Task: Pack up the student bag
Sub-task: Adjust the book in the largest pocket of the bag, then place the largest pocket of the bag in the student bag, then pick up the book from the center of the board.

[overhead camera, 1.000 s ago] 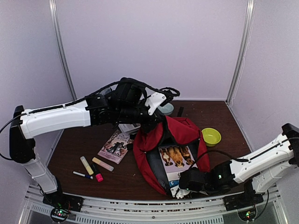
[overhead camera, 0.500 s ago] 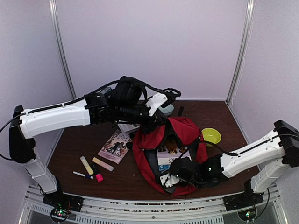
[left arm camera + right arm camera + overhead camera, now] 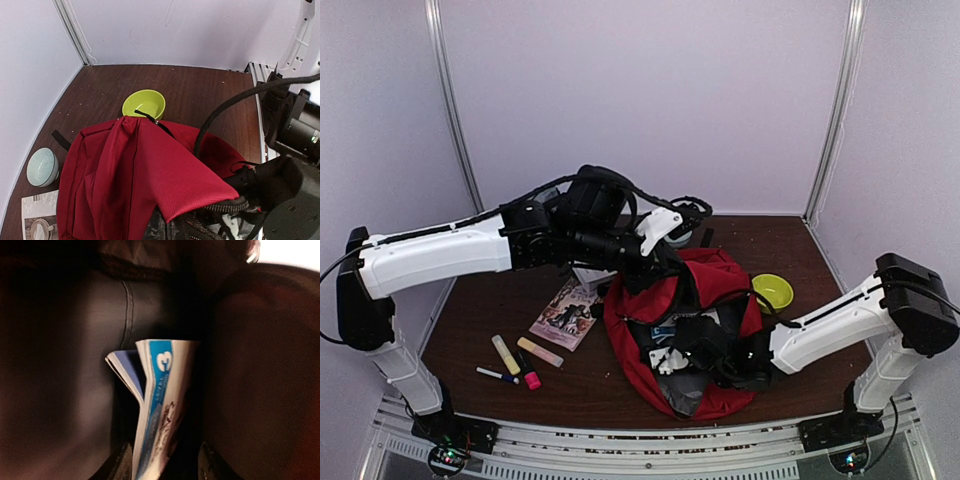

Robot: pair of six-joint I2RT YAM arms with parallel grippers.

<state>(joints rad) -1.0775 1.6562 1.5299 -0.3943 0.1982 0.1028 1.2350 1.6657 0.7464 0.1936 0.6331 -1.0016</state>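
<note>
Top external view: both arms reach over the student bag (image 3: 720, 285), a red backpack lying near the middle of the dark wooden table (image 3: 470, 320) with its mouth turned toward the arm bases.
Left gripper (image 3: 638, 274): pressed together on the red fabric at the far-left rim of the bag's mouth, holding that flap raised off the table.
Left wrist view: the red flap climbs toward the camera in a peak, with zipper teeth along its lower edge. The fingertips themselves are out of sight.
Right gripper (image 3: 165, 467): down inside the bag's mouth with dark grey lining all round. Its fingers are spread, one on each side of the booklet's near edge, and a dark gap shows on one side.
Booklet (image 3: 157, 400): white, with a blue band bearing a "3". It stands on edge inside the bag with its pages slightly fanned.
Lime-green bowl (image 3: 772, 292): on the table just beside the bag's far-right side.
Pale blue bowl (image 3: 42, 167): near the back wall, beside the bag's far-left corner. From above the left arm mostly hides it.
Magazine (image 3: 565, 313): flat on the table, just left of the bag.
Yellow highlighter (image 3: 505, 354) and peach highlighter (image 3: 539, 352): near each other at the table's front left, apart from the bag.
Pink highlighter (image 3: 531, 379) and pen (image 3: 496, 375): just in front of those two.
</note>
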